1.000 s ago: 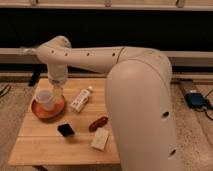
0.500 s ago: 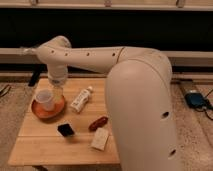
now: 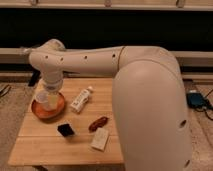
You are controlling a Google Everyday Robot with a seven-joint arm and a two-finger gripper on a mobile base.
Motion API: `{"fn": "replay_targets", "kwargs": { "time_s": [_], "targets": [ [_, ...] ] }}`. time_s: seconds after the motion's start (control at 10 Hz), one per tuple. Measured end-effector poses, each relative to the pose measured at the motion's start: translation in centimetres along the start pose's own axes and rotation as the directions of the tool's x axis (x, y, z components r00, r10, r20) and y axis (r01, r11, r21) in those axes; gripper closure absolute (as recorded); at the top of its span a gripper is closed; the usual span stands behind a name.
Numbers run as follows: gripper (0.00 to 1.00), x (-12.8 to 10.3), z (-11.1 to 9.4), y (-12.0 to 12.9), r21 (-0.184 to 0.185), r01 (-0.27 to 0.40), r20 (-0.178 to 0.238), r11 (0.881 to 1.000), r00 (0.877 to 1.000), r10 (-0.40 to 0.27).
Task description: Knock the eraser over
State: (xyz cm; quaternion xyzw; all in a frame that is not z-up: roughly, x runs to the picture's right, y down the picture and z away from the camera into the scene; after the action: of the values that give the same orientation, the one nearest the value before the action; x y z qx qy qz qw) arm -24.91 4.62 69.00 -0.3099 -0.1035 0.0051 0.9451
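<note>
The eraser [image 3: 65, 130] is a small black block standing on the wooden table [image 3: 45, 145], left of the middle and near the front. My white arm reaches in from the right and bends down over the table's left side. My gripper [image 3: 49, 91] is at the end of the wrist, right over a pale yellowish glass [image 3: 48, 99] that sits in an orange bowl [image 3: 40, 111]. The gripper is behind and to the left of the eraser, well apart from it.
A white tube-like bottle [image 3: 81, 99] lies at the table's middle. A reddish-brown sausage-shaped thing [image 3: 98, 123] and a pale beige flat block [image 3: 100, 139] lie right of the eraser. My bulky arm body [image 3: 150, 110] covers the table's right side. A dark wall is behind.
</note>
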Motion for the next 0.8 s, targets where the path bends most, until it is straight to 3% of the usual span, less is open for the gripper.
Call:
{"fn": "replay_targets", "kwargs": {
  "time_s": [0.4, 0.8],
  "targets": [
    [0.29, -1.8, -0.3, 6.6, -0.010, 0.076, 0.007, 0.997, 0.997, -0.075],
    [0.29, 0.7, 1.5, 9.6, -0.015, 0.037, -0.011, 0.999, 0.999, -0.037]
  ]
}}
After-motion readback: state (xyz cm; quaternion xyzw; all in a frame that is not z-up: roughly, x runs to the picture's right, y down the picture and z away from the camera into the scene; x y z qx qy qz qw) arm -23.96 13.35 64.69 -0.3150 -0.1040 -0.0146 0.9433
